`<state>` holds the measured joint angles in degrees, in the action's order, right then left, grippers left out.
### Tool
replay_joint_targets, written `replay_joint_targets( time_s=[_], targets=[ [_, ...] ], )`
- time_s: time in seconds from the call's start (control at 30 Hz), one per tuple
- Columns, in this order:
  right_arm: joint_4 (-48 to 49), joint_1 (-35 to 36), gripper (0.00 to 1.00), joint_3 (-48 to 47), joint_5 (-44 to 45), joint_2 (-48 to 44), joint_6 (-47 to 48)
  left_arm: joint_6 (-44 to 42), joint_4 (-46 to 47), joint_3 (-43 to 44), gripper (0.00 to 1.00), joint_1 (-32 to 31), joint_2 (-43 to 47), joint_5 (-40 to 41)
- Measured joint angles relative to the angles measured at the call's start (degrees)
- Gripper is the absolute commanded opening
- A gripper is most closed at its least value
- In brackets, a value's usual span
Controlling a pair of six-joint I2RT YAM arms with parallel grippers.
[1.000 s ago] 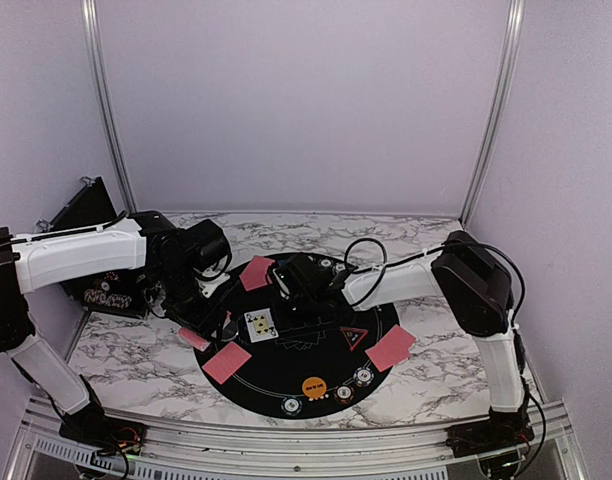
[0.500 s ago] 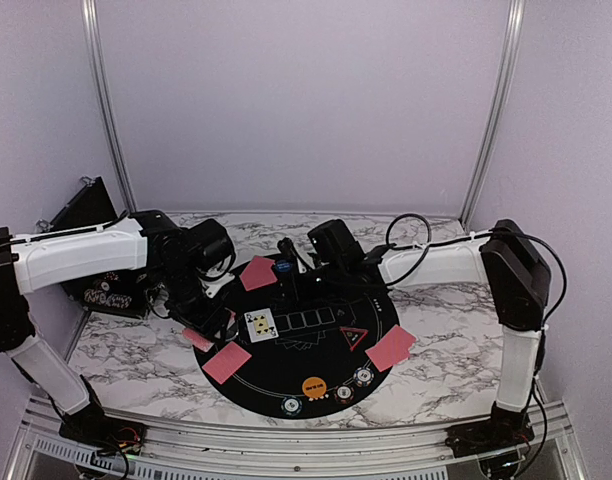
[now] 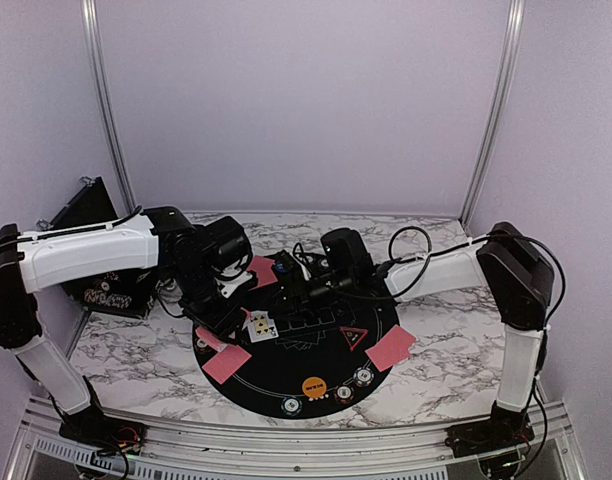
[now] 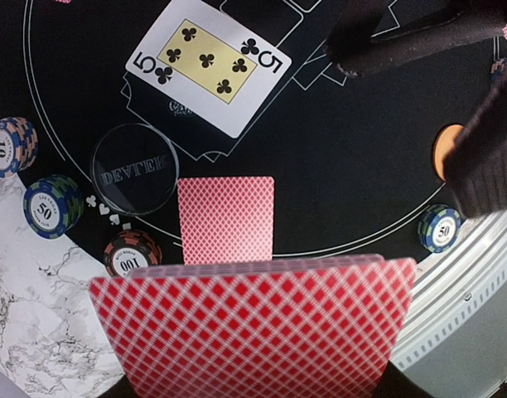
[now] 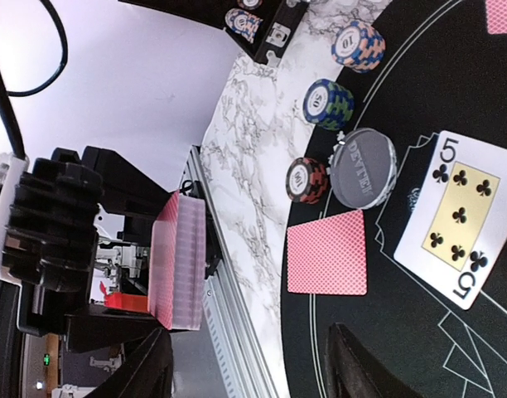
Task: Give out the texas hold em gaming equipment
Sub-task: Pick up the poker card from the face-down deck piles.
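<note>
Right pincer [image 3: 291, 285] has risen and tilted over the middle of the black mat [image 3: 276, 385], and its jaws have parted: they stand well apart with nothing between them. Left pincer stays clamped on the deck of red-backed cards [image 4: 253, 332]. Judged from this, one placement is finished and the right arm is coming to draw the next card. Left wrist view shows what lies just beyond the held deck: a face-down card [image 4: 226, 220], then the five of clubs [image 4: 208, 62] face up, with the dealer disc [image 4: 133, 168] and striped chips [image 4: 53, 205] off to its left. Right wrist view alone shows the deck edge-on, ahead of its own open jaws. The top view shows the red triangle marker [image 3: 354, 335] and orange disc [image 3: 313, 385], well apart from both pincers.
</note>
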<state>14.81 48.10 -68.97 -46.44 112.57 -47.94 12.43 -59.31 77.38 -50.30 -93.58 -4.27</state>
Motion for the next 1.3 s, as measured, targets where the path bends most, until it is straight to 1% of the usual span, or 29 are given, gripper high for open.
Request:
replay_joint_targets(
  time_s=[0.17, 0.4, 0.9, 1.3],
  targets=[
    [5.4, 0.0, 0.64, 1.4, -1.9, 0.0, -4.3, 0.0, -0.2, 0.6, 0.58, -0.7, -0.4, 0.0],
    [10.1, 0.0, 0.65, 1.8, -3.6, 0.0, -8.2, 0.0, -0.4, 0.8, 0.58, -1.0, -0.9, 0.0],
    [15.5, 0.8, 0.65, 1.6, -5.2, 3.4, -13.3, 0.0, -0.5, 1.0, 0.58, -1.1, -1.0, 0.0],
    [17.8, 2.7, 0.62, -0.8, -5.6, 7.0, -15.8, 0.0, -0.5, 1.0, 0.58, -1.3, -1.0, 0.0]
  ],
)
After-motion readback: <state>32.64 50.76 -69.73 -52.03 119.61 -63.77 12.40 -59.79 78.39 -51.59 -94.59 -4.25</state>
